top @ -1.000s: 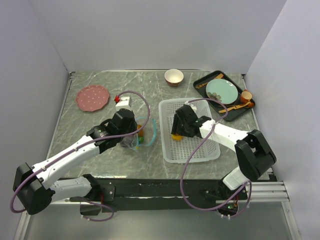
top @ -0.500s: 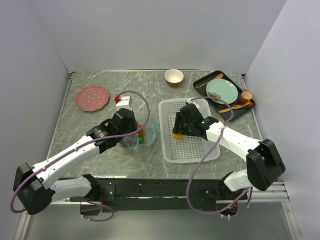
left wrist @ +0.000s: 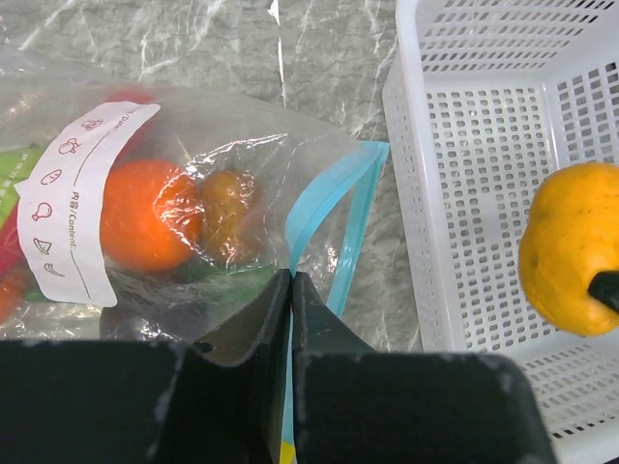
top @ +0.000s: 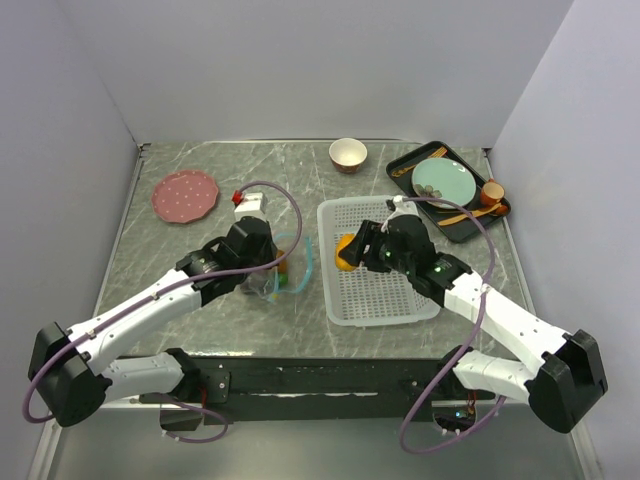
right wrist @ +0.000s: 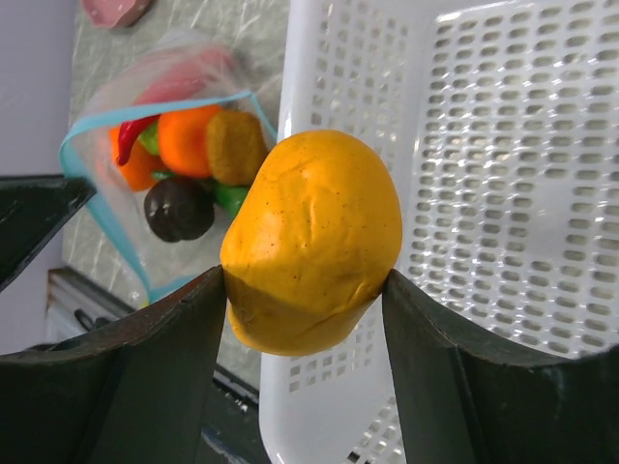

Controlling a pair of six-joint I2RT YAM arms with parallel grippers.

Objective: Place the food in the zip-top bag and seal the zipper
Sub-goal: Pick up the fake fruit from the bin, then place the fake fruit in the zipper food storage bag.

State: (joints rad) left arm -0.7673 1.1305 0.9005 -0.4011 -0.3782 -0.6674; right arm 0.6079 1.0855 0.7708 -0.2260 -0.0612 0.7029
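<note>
1. While the yellow fruit (right wrist: 314,232) hangs over the left rim of the basket (left wrist: 464,126), gripped between the two fingers of the right claw (right wrist: 306,319), it is not yet in the bag (left wrist: 193,126).
2. Bag lies near the middle of the bench (top: 290,170), just left of the basket, mouth turned toward the basket. Zipper (left wrist: 324,203) unsealed: the blue strip stands as an open loop.
3. Left claw (left wrist: 291,280): fingers pressed together on the bag's blue zipper strip, apparently propping the mouth open.
4. Already inside, seen through the plastic: an orange (left wrist: 145,213), a kiwi (left wrist: 227,208), a dark round fruit (right wrist: 178,208), a red chili (right wrist: 131,140), a second orange piece, and green pieces I cannot name for certain.
5. Overhead view shows no other loose food in the basket or on the bench.
6. Judgement: loading nearly complete, and the yellow fruit looks like the last item. Left to do: carry it to the mouth, release it inside, then press the zipper shut along its length. Sealing not begun.
</note>
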